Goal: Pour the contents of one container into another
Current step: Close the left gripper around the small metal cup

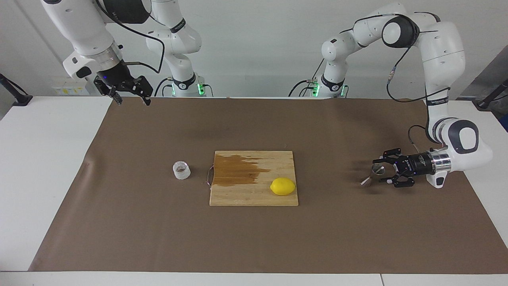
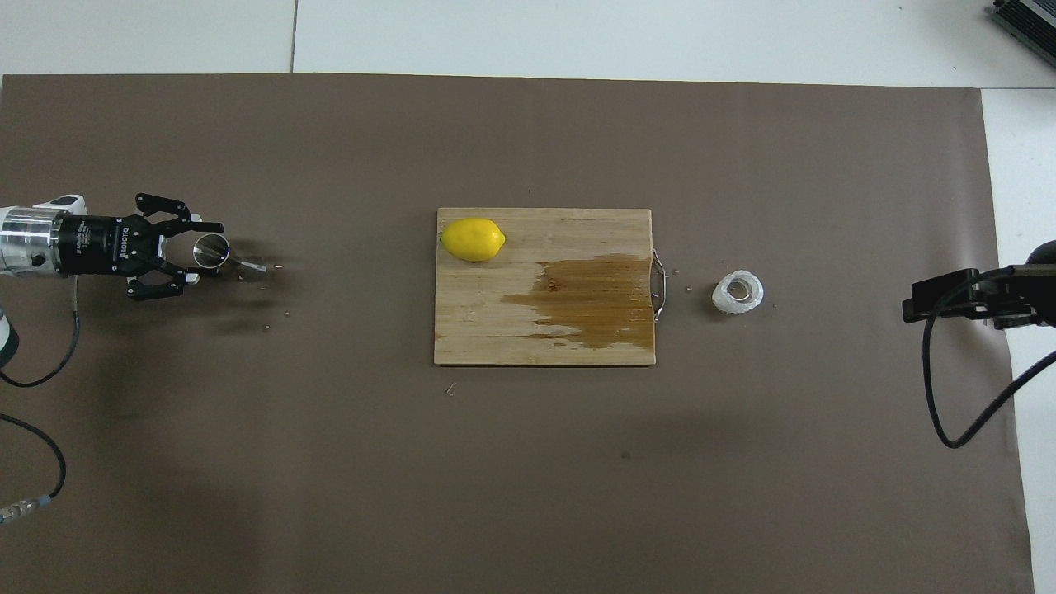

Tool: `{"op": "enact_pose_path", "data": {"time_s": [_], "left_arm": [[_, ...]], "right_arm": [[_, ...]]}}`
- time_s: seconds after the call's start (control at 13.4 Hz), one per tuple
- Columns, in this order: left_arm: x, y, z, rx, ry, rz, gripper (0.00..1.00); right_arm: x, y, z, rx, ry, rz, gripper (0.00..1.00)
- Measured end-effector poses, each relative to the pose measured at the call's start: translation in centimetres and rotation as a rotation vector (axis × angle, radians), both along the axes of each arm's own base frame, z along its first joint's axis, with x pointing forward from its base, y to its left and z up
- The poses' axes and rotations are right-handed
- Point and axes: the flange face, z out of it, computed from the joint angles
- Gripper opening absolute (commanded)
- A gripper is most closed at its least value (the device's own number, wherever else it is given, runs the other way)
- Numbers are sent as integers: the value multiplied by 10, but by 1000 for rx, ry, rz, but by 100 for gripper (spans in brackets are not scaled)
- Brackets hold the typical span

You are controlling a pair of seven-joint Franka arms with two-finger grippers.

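One cutting board [image 1: 254, 178], one lemon [image 1: 283, 186], one clear cup [image 1: 181, 170], one steel jigger [image 1: 372, 174]. Left gripper [image 1: 380, 171] flanks the upright jigger, grip unclear; cup well apart. Right gripper [image 1: 131, 99] waits, fingers spread.

White table [image 1: 43, 167], brown paper sheet [image 1: 254, 238] over most of it. On the sheet: wooden cutting board [image 1: 254, 194] at frame centre, clear cup [image 1: 181, 170] centre-left, steel jigger [image 1: 371, 176] standing upright at right.
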Motion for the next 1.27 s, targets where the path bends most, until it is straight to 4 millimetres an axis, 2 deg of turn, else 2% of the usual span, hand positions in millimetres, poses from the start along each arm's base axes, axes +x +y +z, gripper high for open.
{"op": "enact_pose_path", "data": {"time_s": [0.22, 1.27], "left_arm": [[0, 0, 0, 2, -1, 2, 41], [3, -5, 3, -19, -8, 9, 32]], "right_arm": [[0, 0, 0, 0, 0, 0, 100], [0, 0, 0, 0, 0, 0, 100]]}}
